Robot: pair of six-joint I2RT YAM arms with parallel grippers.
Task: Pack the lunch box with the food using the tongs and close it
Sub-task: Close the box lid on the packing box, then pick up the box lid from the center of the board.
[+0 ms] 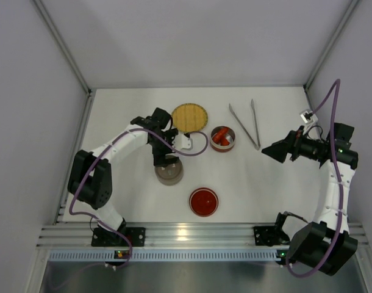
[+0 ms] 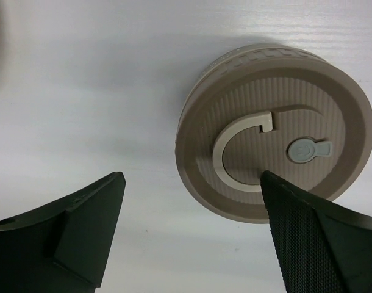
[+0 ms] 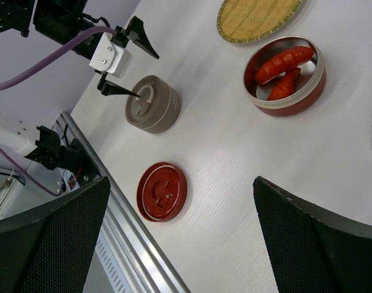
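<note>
While the left arm reaches in over the tabletop [image 1: 268,189], its left gripper [image 2: 191,182] hangs just above a closed taupe tin [image 3: 152,104] with both fingers [image 2: 70,241] spread wide, one over its lid and the other off to its side, pinching nothing. From its own camera one finger overlaps the rim of the tin's ribbed lid, though I cannot tell whether it touches it. That lid is on and carries a pale curved handle and a small grey tab.

Everything else is easiest placed from the open red tin [image 3: 289,101], which stands near the middle of the tabletop. Inside it lie the red food pieces [image 3: 282,63], two elongated ones resting side by side against each other. The taupe tin sits to the left of the open red tin and a little nearer the arm bases, well apart from it. The red lid [image 1: 203,202] lies flat, nearer the bases than the open red tin and slightly to its left, touching nothing. A round yellow woven plate [image 1: 189,117] is just beside the open red tin, to its left and farther from the bases.

The tongs [image 1: 243,126] lie flat to the right of the open red tin, close by but not touching, their two slim arms apart at the far end and joined at the near end. Beyond them, farther right still, the right gripper [image 3: 181,183] hovers above the surface with its fingers spread and holding nothing.
</note>
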